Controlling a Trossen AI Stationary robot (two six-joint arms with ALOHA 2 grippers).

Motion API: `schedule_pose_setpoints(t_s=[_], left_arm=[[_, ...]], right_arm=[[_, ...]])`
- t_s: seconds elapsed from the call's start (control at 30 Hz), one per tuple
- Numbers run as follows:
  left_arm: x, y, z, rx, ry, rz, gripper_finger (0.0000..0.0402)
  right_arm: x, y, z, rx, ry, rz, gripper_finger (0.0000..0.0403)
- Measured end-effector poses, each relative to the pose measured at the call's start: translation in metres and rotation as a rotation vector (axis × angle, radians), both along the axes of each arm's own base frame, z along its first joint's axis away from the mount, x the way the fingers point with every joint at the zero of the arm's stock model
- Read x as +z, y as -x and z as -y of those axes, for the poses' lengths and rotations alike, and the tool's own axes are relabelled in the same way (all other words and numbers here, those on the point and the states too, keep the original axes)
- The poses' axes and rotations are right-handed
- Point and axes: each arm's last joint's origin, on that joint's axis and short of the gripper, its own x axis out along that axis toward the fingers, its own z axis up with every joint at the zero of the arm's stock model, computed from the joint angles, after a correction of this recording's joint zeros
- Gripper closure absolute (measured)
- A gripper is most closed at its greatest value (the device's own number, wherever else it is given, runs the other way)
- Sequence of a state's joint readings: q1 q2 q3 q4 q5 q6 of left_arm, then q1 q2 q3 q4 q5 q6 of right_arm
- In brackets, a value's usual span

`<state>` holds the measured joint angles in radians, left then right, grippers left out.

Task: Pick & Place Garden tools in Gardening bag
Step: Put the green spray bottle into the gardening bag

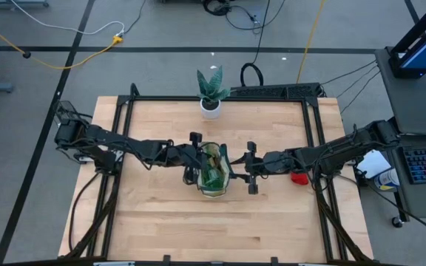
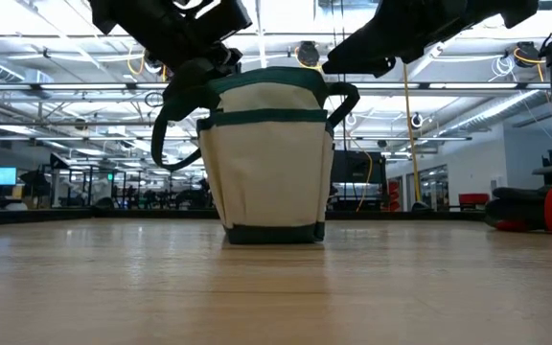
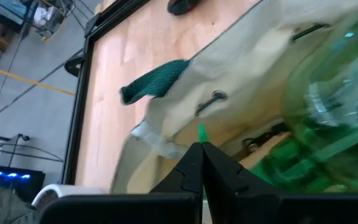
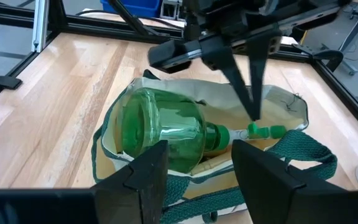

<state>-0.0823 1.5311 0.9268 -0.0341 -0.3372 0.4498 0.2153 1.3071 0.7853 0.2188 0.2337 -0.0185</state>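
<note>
The beige gardening bag (image 1: 213, 193) with green trim stands upright in the middle of the table and also shows in the low view (image 2: 271, 163). The green spray bottle (image 4: 160, 130) lies on its side in the bag's open mouth, over a pale wooden handle (image 4: 211, 163). My left gripper (image 4: 253, 121) reaches into the mouth from the table's left and is shut at the bottle's spray head. My right gripper (image 4: 194, 168) hovers open just right of the bag, above its green loop handle (image 4: 303, 155). A small red item (image 1: 299, 177) lies on the table under the right arm. My left gripper pinches a small green part of the spray head (image 3: 201, 132) between its two fingertips (image 4: 251, 106). The fingers slant down into the bag's mouth from the left. The bottle lies on its side inside the bag, its body (image 3: 334, 93) against the canvas wall.
A green plant in a white pot (image 1: 211, 92) stands near the table's far edge behind the bag. Black frame rails (image 1: 313, 133) run along the table's sides. Bare wood (image 1: 213, 229) lies between the bag and the near edge.
</note>
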Motion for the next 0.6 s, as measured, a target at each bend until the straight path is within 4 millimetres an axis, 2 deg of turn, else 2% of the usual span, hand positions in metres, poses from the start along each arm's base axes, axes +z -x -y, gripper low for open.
schedule_pose_setpoints(t_s=[0.23,0.6], left_arm=[[-0.004,-0.004,-0.01,-0.06,0.041,-0.005,0.0396],[-0.039,-0.018,-0.008,-0.103,0.007,-0.107,0.0399]], right_arm=[[0.0,0.0,0.0,0.0,0.0,0.0,0.0232],[-0.001,0.0,0.0,0.0,0.002,-0.01,0.0232]])
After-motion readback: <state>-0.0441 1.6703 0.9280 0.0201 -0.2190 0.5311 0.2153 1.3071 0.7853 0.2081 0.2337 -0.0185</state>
